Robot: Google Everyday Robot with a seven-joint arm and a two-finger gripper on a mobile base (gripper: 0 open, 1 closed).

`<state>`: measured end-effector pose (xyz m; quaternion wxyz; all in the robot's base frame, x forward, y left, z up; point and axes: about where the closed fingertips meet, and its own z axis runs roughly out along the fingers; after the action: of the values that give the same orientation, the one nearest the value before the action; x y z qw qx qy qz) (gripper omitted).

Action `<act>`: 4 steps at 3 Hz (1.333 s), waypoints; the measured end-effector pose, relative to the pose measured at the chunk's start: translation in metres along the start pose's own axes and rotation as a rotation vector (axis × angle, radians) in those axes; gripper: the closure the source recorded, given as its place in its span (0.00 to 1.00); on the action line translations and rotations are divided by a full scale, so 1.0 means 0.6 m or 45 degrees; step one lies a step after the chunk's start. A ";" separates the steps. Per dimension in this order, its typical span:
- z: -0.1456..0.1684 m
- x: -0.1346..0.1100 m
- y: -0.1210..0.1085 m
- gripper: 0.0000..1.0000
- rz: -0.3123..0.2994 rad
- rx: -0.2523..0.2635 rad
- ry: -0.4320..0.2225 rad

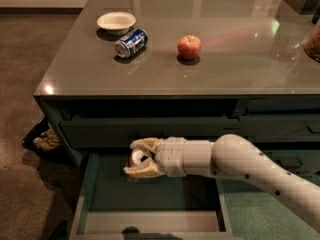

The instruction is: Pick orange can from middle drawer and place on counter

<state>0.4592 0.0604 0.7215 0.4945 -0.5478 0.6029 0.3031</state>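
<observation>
- Gripper: lifted above the open middle drawer, at its rear, just below the drawer front above. Its two tan fingers stand one behind and one in front of the orange can and are closed on it.
- Orange can: held in the gripper over the rear-left part of the drawer floor. It is upright with the silver top facing up towards the camera. Only the top and a thin edge of the body are visible. A shadow lies on the green floor beneath it; it does not touch the floor.
- Arm: white, enters from the lower right and runs leftward across the drawer to the gripper.
- Middle drawer: pulled out; the green floor in front of the gripper is bare.
- Desk: glossy grey top with light reflections, above the dark green cabinet.
- On the desk, far left: a white bowl. Just beside it, a blue-and-white can lies on its side.
- On the desk, centre: a red apple stands apart from the can.
- Floor, left of the cabinet: a dark container with crumpled contents; type cannot be determined.
</observation>
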 end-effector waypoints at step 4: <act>-0.028 -0.152 -0.154 1.00 -0.255 0.070 -0.063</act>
<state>0.5354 0.0584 0.8280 0.5518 -0.5840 0.5408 0.2490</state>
